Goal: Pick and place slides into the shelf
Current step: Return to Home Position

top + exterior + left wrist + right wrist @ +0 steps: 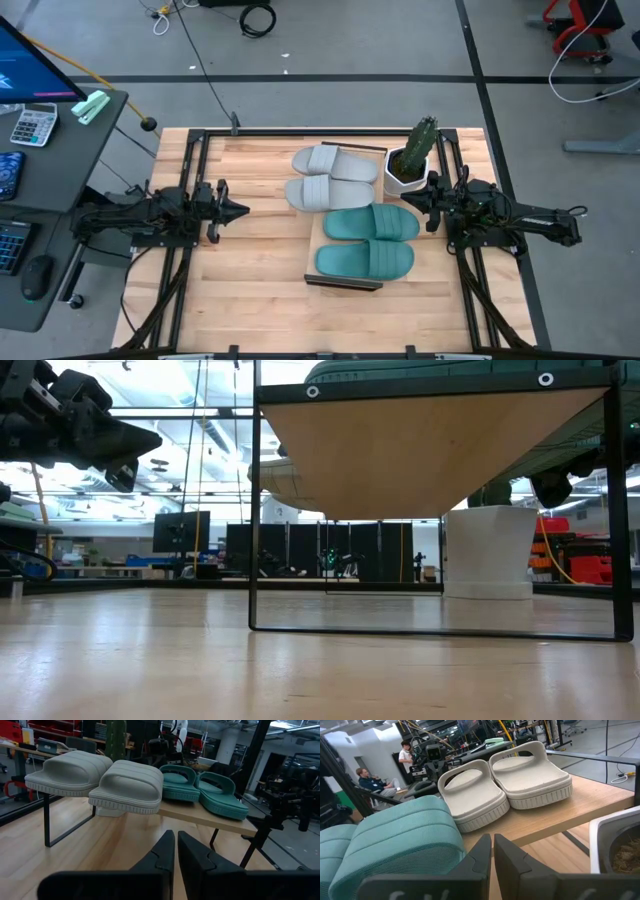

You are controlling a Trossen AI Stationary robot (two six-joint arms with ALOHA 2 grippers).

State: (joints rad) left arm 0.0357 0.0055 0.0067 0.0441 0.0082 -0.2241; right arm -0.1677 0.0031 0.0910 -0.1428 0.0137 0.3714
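Observation:
The shelf point(314, 236) is a light-wood board on dark metal legs in the table's middle. Two light grey slides point(335, 162) point(322, 192) lie side by side on its far half. Two teal-green slides point(372, 223) point(365, 260) lie on its near half, all sole down. My left gripper point(240, 210) hangs shut to the left of the shelf, pointing at it; its wrist view shows the grey slides point(127, 785) ahead of the fingers point(176, 834). My right gripper point(408, 203) hangs shut just right of the shelf, beside a teal slide point(395, 845).
A white pot with a cactus point(408, 165) stands on the table at the shelf's far right corner, close to my right gripper. Bare slatted tabletop point(250, 280) lies left of and in front of the shelf. People point(370, 782) sit in the room beyond.

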